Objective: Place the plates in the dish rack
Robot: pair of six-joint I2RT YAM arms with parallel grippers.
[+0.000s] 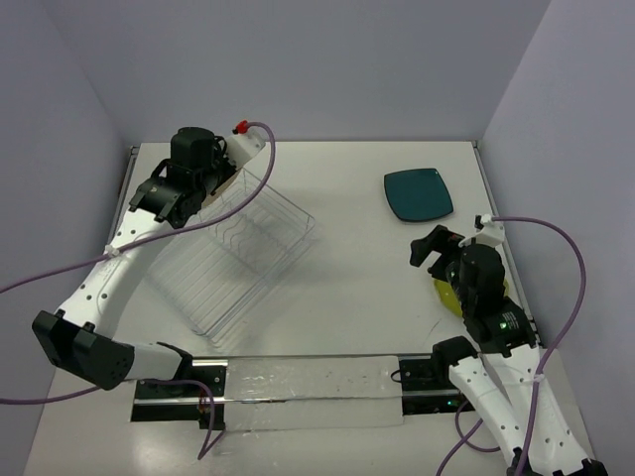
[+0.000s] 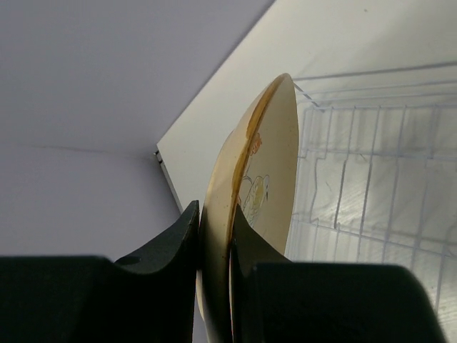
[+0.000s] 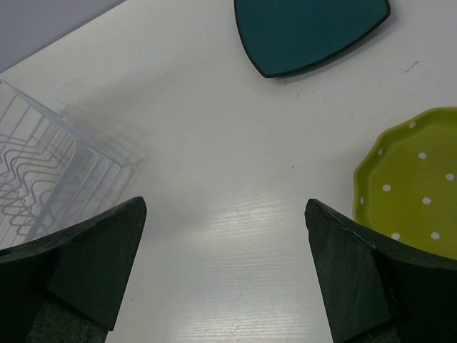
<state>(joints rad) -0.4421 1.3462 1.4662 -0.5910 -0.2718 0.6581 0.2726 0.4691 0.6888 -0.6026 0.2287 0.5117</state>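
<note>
My left gripper [image 1: 210, 190] [image 2: 214, 218] is shut on the rim of the cream floral plate [image 2: 270, 161], holding it on edge over the far left end of the dish rack [image 1: 243, 253] [image 2: 371, 179]. In the top view the plate shows only as a thin tan edge [image 1: 223, 186]. The dark teal plate [image 1: 419, 194] [image 3: 307, 28] lies flat at the far right. The yellow-green dotted plate [image 1: 449, 294] [image 3: 414, 186] lies right of centre, mostly under the right arm. My right gripper [image 1: 432, 248] [image 3: 225, 207] is open and empty, just left of it, above bare table.
The rack lies askew across the left middle of the white table [image 1: 357, 288]; its corner shows in the right wrist view [image 3: 36, 171]. Grey walls close the left, back and right. A mounting rail [image 1: 298, 392] runs along the near edge.
</note>
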